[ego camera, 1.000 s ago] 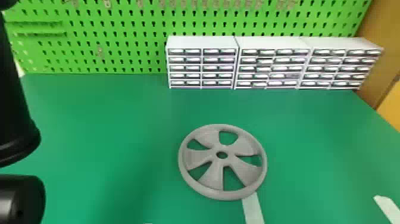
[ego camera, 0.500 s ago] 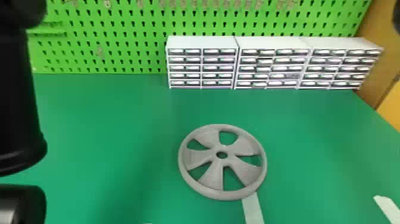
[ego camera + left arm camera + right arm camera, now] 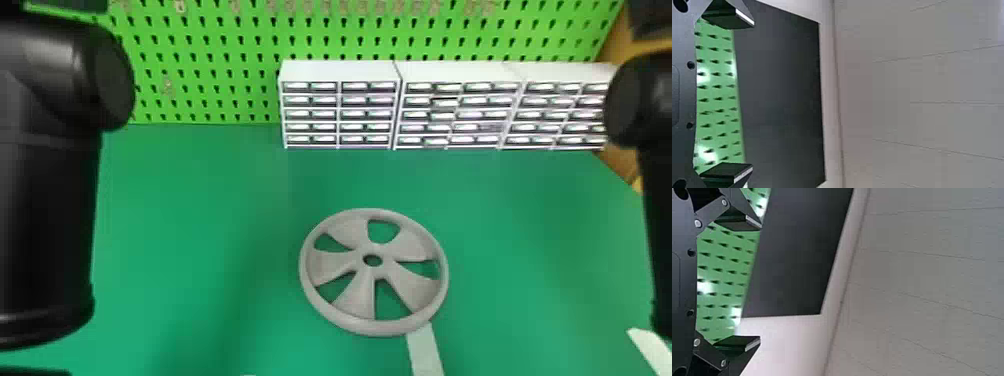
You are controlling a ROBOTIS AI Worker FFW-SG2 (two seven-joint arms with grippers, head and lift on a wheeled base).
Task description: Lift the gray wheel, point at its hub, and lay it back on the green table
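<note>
Gray wheel is lying flat on the green table, with its round hub hole facing up. A pale strip is running from the wheel's near rim toward the robot. White little drawers are standing in a row behind the wheel, and a green board full of holes is rising behind them. Black arms are showing at both sides, well apart from the wheel. The left gripper is holding its jaws wide, and the right gripper is holding its jaws wide too.
</note>
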